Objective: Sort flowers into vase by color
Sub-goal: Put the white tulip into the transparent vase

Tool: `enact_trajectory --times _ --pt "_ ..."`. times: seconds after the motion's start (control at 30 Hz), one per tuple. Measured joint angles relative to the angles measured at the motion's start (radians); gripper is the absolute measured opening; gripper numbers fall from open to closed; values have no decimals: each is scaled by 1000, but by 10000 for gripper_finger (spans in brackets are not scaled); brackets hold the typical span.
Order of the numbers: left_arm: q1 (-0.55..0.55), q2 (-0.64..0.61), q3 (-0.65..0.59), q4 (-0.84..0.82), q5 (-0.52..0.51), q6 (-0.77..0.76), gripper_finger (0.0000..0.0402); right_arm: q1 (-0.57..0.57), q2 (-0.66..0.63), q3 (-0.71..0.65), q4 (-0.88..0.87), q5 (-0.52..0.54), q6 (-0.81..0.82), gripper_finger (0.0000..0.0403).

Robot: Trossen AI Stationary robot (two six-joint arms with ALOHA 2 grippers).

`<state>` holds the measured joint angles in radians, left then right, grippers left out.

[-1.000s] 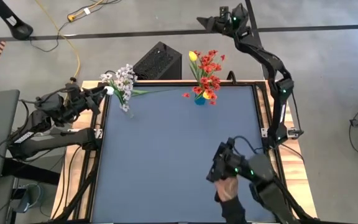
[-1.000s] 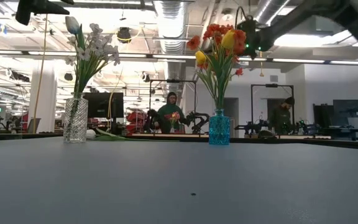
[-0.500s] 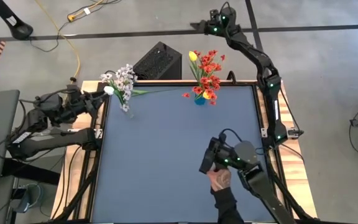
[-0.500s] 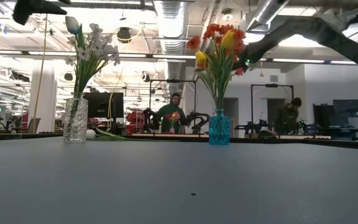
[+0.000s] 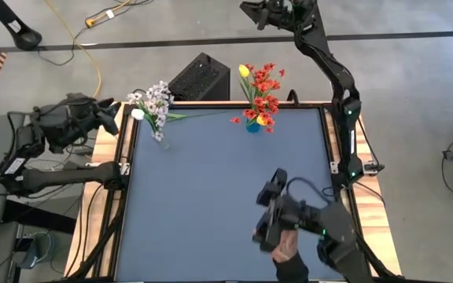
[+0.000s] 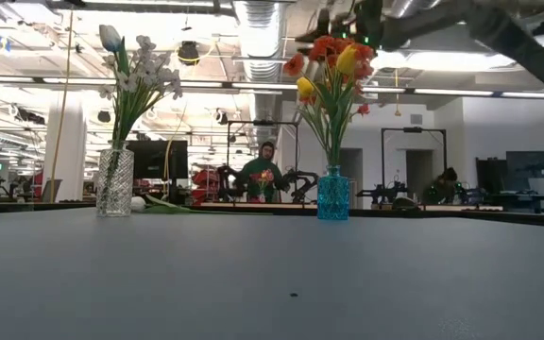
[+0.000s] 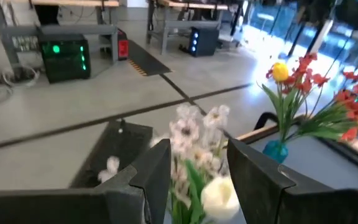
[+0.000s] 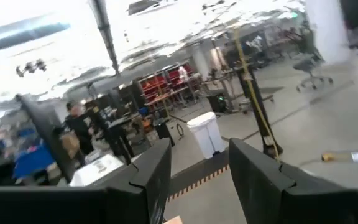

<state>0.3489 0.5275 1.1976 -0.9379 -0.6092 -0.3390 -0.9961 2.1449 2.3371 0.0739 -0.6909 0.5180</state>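
Note:
A clear glass vase (image 6: 114, 182) at the table's far left holds white and whitish flowers (image 5: 154, 101). A blue vase (image 5: 252, 126) at the far edge holds red blossoms and yellow buds (image 6: 333, 66). One white-budded flower (image 6: 140, 202) lies on the table beside the glass vase, its green stem (image 5: 189, 115) along the far edge. My left gripper (image 5: 115, 118) is open, left of the table, short of the white flowers (image 7: 197, 134). My right gripper (image 5: 248, 9) is open, high beyond the far edge, facing the room (image 8: 199, 180).
A person's hand (image 5: 287, 242) with a dark device (image 5: 278, 211) reaches over the table's near right part. A black box (image 5: 200, 79) stands behind the far edge between the vases. The blue table top (image 5: 211, 189) is bare in its middle and left.
My left gripper has drawn back from the white flowers toward the left, off the table's edge. My right arm has swung up and farther beyond the far edge. The person's hand and device have shifted over the near right part of the table.

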Motion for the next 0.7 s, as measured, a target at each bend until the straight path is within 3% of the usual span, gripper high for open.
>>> enact_trajectory --times 0.27,0.5,0.7 --pt "29 262 274 9 -34 202 146 189 -90 0 -229 -21 -275 187" --pt "242 487 498 3 211 395 146 367 -107 -1 -402 -11 -443 187" --pt "596 700 606 -36 519 508 146 463 -107 -1 -562 -11 -528 187"
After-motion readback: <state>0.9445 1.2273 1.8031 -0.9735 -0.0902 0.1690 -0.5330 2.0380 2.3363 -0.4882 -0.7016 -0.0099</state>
